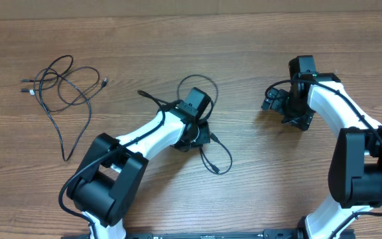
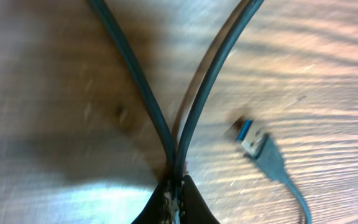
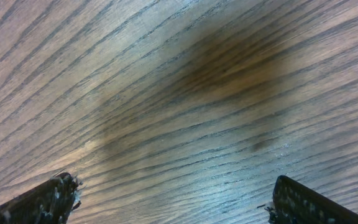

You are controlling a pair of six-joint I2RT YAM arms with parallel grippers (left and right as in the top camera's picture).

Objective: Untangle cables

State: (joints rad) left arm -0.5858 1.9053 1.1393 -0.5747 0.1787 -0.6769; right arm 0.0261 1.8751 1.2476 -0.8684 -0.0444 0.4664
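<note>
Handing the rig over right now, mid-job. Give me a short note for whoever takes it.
Left gripper: jaws shut on two strands of the centre cable; a blue-tipped plug lies loose beside it.
Right gripper: jaws open, empty, over bare table.
Done: centre cable lies apart from the tangled bundle at far left.
To do: bundle's loops are crossed; centre cable is looped too.

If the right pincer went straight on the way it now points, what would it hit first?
Probably the bare brown wooden tabletop; nothing else shows ahead of the open right pincer.
</note>
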